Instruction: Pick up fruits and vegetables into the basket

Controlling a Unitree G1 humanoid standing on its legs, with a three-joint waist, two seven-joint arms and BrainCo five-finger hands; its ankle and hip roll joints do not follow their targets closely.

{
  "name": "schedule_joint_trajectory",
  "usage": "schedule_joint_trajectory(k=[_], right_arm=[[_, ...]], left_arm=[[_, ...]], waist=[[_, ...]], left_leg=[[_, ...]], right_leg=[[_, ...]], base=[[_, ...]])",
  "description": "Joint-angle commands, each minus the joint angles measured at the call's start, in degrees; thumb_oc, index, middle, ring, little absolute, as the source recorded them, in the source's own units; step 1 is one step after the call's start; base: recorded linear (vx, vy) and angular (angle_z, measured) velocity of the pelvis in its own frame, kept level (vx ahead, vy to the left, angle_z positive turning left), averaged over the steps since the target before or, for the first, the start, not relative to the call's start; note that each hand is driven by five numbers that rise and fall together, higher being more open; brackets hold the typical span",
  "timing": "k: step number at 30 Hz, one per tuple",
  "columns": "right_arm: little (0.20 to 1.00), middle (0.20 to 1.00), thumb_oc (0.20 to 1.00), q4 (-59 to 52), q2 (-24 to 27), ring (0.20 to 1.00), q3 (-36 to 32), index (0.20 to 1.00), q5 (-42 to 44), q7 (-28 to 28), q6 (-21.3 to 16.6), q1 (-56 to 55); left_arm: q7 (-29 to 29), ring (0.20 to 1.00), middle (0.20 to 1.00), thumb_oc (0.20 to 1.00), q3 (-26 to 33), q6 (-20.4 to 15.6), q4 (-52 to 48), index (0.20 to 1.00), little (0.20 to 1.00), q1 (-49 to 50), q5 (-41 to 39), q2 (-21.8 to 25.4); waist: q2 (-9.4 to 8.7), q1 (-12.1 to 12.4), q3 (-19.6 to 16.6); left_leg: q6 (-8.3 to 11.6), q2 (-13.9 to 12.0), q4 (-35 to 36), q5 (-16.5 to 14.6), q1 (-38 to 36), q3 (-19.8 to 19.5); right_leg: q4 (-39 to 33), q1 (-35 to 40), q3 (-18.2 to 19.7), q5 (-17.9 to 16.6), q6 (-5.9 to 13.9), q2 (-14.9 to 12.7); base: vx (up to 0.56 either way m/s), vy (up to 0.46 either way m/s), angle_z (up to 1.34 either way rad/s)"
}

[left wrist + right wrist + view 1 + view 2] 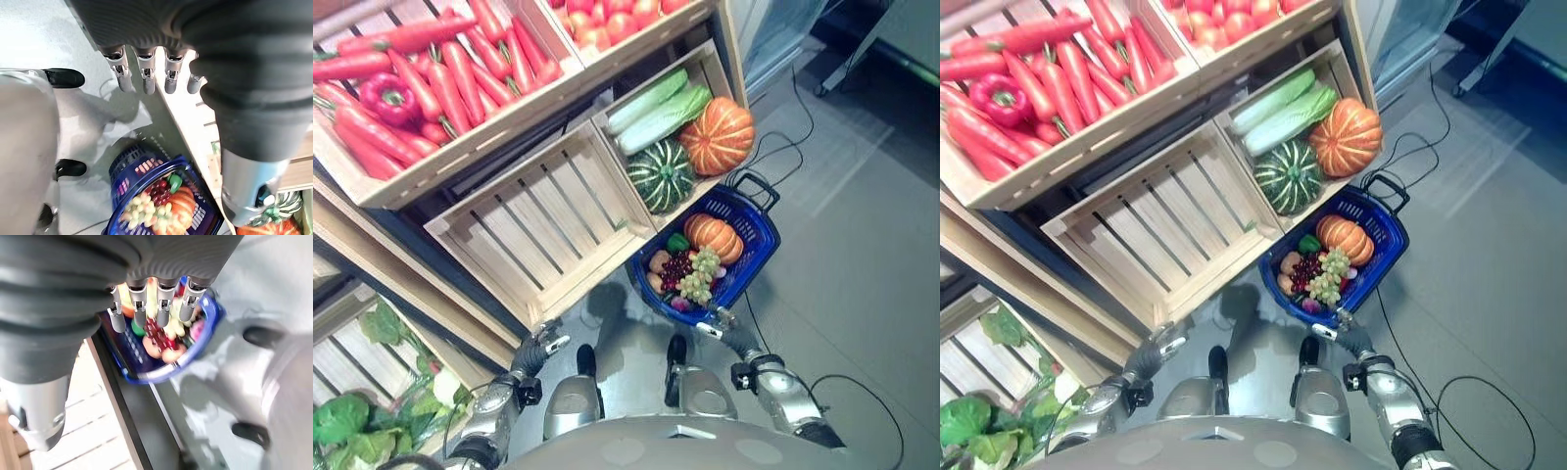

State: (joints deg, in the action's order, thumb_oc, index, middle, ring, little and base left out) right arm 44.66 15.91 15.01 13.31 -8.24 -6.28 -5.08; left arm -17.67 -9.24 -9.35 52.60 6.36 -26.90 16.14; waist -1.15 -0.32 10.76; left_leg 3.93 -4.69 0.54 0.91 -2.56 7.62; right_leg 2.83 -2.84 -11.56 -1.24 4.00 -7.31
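Blue basket [759,230]: sitting on the floor just beside the lower crate, already holding a small pumpkin [713,236], green grapes [698,275], dark grapes [676,266] and other small pieces I'm not identifying.
Right hand [728,328]: I'm seeing it hanging near the basket's near rim, fingers [163,311] straight and relaxed, gripping nothing.
Left hand [540,347]: hanging low by the empty crate [543,220], fingers [146,78] straight, gripping nothing.
Stock left: big pumpkin [717,136], striped squash [660,174] and cabbages [658,110] are sitting in the neighbouring crate; carrots [431,73] and a red pepper [388,96] are lying on the shelf above.
Risk 1: I'm judging the basket nearly full, so a big pumpkin dropped in is likely crushing grapes or rolling out.
Risk 2: reaching for the squash, the right arm is likely clipping the basket handle [756,188] and shoving the basket.
Risk 3: round smooth squash is likely slipping from an open-fingered grasp.
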Motion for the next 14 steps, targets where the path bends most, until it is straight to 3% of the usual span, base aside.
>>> schedule_joint_trajectory(k=[1, 6, 14], right_arm=[[1.000, 1.000, 1.000, 1.71, -0.45, 1.000, 1.41, 1.000, 0.58, -0.97, 0.70, 2.40], [1.000, 1.000, 1.000, 10.65, -2.34, 1.000, 1.75, 1.000, 4.63, -5.09, 4.86, 4.11], [1.000, 1.000, 1.000, 18.51, -3.42, 1.000, 0.67, 1.000, 6.84, -10.75, 5.13, 5.50]], left_arm=[[-1.44, 1.000, 1.000, 1.000, -0.93, 0.91, 2.63, 1.000, 1.000, -2.40, 1.96, -0.04], [-3.90, 1.000, 1.000, 1.000, -2.95, 1.88, 6.61, 1.000, 1.000, -5.07, 3.51, -1.14], [-5.72, 1.000, 1.000, 1.000, -2.36, 4.11, 9.32, 1.000, 1.000, -6.69, 2.05, -2.38]], waist=[[-0.08, -0.25, 0.76], [0.57, -0.23, -0.65], [0.90, 0.34, -1.83]], left_leg=[[-2.29, 0.69, -3.03, -3.99, 1.35, -1.26], [-2.28, 0.91, -1.64, -4.17, -0.87, -0.87], [-2.48, 1.32, -1.09, -4.52, -2.18, -0.57]], right_leg=[[3.96, 2.52, 0.23, 3.83, 4.14, -2.89], [1.99, 4.64, -0.89, 3.17, 4.43, -3.30], [0.74, 6.41, -2.35, 3.09, 4.39, -3.55]], base=[[-0.03, 0.052, -0.03], [-0.03, 0.034, -0.06], [0.00, 0.000, 0.00]])
